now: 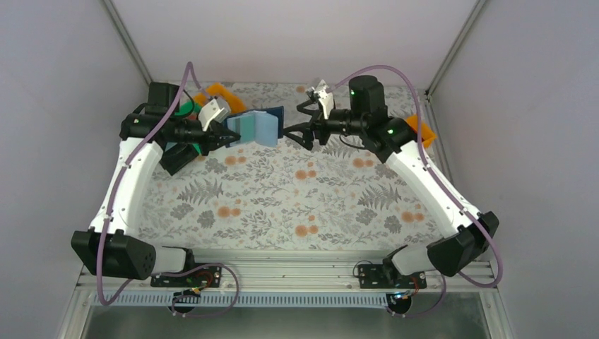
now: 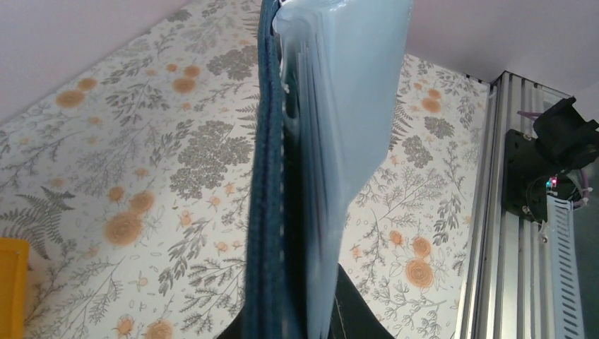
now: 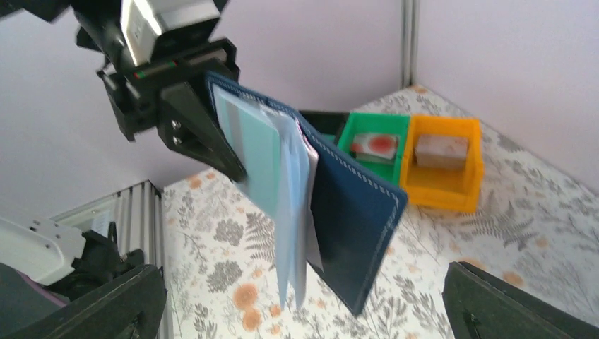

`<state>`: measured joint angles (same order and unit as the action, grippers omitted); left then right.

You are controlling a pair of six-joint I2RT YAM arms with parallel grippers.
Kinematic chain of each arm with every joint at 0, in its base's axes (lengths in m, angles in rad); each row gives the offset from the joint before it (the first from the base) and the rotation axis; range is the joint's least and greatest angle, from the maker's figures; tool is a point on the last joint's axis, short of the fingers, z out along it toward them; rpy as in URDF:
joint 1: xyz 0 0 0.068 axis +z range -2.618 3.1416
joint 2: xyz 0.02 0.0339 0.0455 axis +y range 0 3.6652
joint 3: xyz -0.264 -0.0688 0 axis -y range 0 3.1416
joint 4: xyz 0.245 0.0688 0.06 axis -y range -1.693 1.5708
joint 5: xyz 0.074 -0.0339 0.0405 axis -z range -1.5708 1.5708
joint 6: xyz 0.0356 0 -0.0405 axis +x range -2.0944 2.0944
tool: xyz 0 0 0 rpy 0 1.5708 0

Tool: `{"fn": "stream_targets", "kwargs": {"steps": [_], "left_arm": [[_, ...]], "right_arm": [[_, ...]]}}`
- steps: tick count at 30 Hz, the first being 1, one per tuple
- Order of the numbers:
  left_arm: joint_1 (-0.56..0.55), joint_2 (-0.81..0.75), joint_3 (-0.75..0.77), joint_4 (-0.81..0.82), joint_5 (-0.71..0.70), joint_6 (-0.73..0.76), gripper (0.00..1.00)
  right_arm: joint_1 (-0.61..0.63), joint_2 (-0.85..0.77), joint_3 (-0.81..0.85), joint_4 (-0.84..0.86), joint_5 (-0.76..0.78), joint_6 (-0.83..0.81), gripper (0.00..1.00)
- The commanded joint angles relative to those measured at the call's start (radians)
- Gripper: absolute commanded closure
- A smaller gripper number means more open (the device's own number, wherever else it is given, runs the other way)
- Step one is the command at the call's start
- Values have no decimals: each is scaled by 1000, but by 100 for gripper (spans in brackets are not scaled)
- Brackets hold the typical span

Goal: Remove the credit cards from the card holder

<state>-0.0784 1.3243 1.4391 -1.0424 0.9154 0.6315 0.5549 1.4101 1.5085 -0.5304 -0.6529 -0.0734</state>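
The card holder (image 1: 258,127) is a navy bifold with pale blue inner pockets (image 3: 282,183), and it hangs open in the air over the back of the table. My left gripper (image 1: 224,138) is shut on its left end. In the left wrist view the holder (image 2: 268,176) is edge-on, rising from between my left gripper (image 2: 304,328) jaws. My right gripper (image 1: 293,128) stands open just right of the holder, empty, and its dark fingers (image 3: 106,304) frame the holder's lower edge. One pale credit card with a reddish blotch (image 3: 374,145) lies in the green bin (image 3: 387,169).
An orange bin (image 3: 441,185) with a brownish flat piece stands beside the green bin, and a black bin (image 3: 321,121) is behind the holder. In the top view, bins (image 1: 220,92) sit behind the left arm and another orange bin (image 1: 427,131) behind the right arm. A floral cloth (image 1: 297,198) covers the table.
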Motion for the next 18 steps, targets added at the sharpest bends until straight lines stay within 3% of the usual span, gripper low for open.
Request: {"fn": "stream_targets", "kwargs": {"steps": [1,5,10,12,15,17,18], "left_arm": [[-18,-4,43,-12,31,14,98],[-25,-11,51,-45,81,41,98],[-28,-14,38,-55,125,49,98],[-28,-11,38,-69,161,69,98],[-27,0,50,-98,183,92,98],[-27,0,60,-117,174,108,98],[-28,-1,65,-128,174,122,97]], "right_arm": [[24,18,-16,137,-51,56,1],[33,82,-12,202,-41,73,1],[55,167,51,168,-112,39,1],[59,173,43,162,-153,17,7],[61,149,-6,184,-246,-7,54],[60,130,-32,204,-266,-12,92],[59,125,-38,204,-264,-12,95]]}}
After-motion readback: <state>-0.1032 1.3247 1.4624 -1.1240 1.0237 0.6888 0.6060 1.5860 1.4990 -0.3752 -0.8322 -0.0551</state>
